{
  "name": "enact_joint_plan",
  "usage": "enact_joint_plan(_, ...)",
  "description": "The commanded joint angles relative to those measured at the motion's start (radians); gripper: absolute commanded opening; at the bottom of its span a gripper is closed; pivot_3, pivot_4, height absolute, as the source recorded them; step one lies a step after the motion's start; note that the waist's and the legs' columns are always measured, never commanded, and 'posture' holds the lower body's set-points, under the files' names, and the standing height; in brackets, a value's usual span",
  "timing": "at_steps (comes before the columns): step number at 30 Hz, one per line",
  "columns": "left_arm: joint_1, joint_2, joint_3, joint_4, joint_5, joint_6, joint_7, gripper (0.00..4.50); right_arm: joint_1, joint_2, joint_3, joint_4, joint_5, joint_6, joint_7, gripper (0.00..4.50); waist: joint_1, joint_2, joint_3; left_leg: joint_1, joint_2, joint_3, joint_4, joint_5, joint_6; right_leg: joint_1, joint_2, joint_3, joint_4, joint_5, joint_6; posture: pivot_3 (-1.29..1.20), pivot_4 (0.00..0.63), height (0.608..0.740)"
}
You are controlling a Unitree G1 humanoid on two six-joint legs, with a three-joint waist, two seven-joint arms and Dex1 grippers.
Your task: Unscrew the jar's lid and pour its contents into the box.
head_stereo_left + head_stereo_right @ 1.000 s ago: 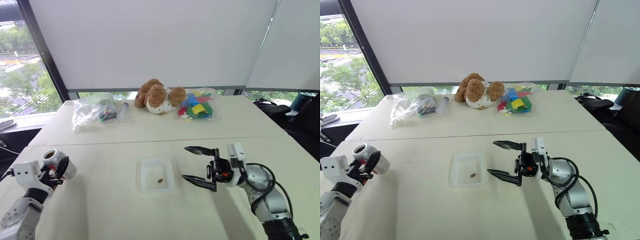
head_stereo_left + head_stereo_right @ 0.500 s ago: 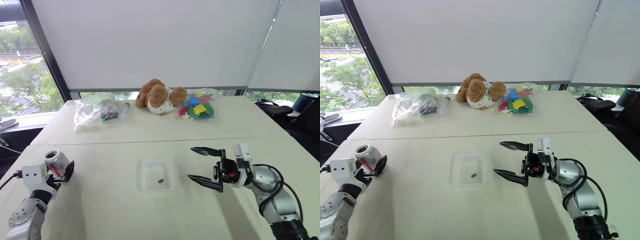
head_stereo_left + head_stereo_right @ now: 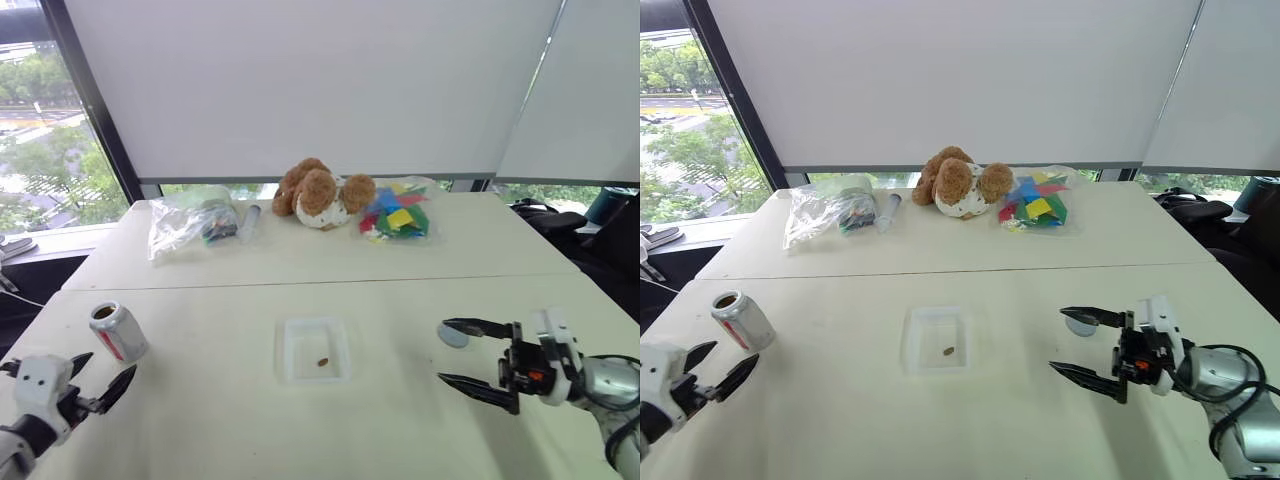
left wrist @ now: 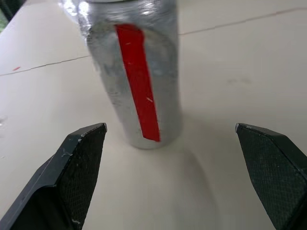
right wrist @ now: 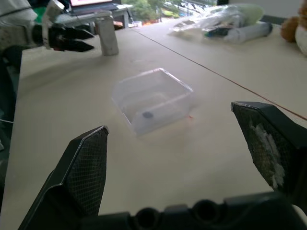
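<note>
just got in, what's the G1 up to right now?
It looks near the end of a pour job. The jar stands upright and uncapped on the table, just ahead of the open left end effector, which isn't touching it. The brown piece lies in the clear box mid-table. The grey lid lies on the table by the right end effector, also open and empty.
</note>
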Motion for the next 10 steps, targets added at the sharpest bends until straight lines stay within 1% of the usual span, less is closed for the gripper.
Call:
enact_joint_plan(1, 0.162, 0.075, 0.054, -0.066, 0.117, -0.188, -0.158, 4.45, 0.038, -0.071, -0.096, 0.014, 0.015, -0.023, 0.059, 4.50, -0.002, 0.000, 0.000, 0.000, 0.000, 0.001, -0.001, 0.000, 0.000, 0.000, 0.000, 0.000, -0.001, 0.000, 0.000, 0.00, 0.150, 0.740)
enact_joint_plan(3, 0.257, 0.093, 0.075, -0.091, 0.160, -0.288, -0.216, 4.45, 0.063, -0.121, -0.122, 0.024, 0.011, -0.010, 0.098, 4.50, -0.002, 0.001, 0.000, 0.000, 0.000, 0.003, -0.001, -0.001, 0.001, -0.001, -0.003, 0.001, -0.001, -0.001, -0.001, 0.00, 0.150, 0.740)
enact_joint_plan(6, 0.344, 0.110, 0.146, -0.125, 0.125, -0.298, -0.280, 4.45, 0.071, -0.207, -0.148, 0.054, 0.014, 0.019, 0.163, 4.50, -0.001, 0.001, 0.000, -0.001, 0.000, 0.005, -0.002, -0.001, 0.001, -0.002, -0.007, 0.001, -0.002, -0.001, -0.002, 0.00, 0.150, 0.740)
enact_joint_plan(8, 0.362, 0.121, 0.166, -0.116, 0.116, -0.307, -0.312, 4.45, 0.055, -0.222, -0.144, 0.087, 0.002, 0.003, 0.182, 4.50, 0.002, 0.000, 0.000, -0.001, 0.001, 0.005, -0.001, -0.003, -0.002, -0.002, -0.009, -0.002, -0.002, -0.002, -0.001, 0.00, 0.150, 0.740)
enact_joint_plan(10, 0.354, 0.126, 0.180, -0.103, 0.100, -0.283, -0.326, 4.45, 0.020, -0.212, -0.122, 0.127, -0.019, -0.031, 0.178, 4.50, 0.002, 0.000, 0.000, -0.001, 0.002, 0.007, -0.001, -0.003, -0.002, -0.001, -0.011, -0.004, -0.002, -0.003, 0.000, 0.00, 0.150, 0.740)
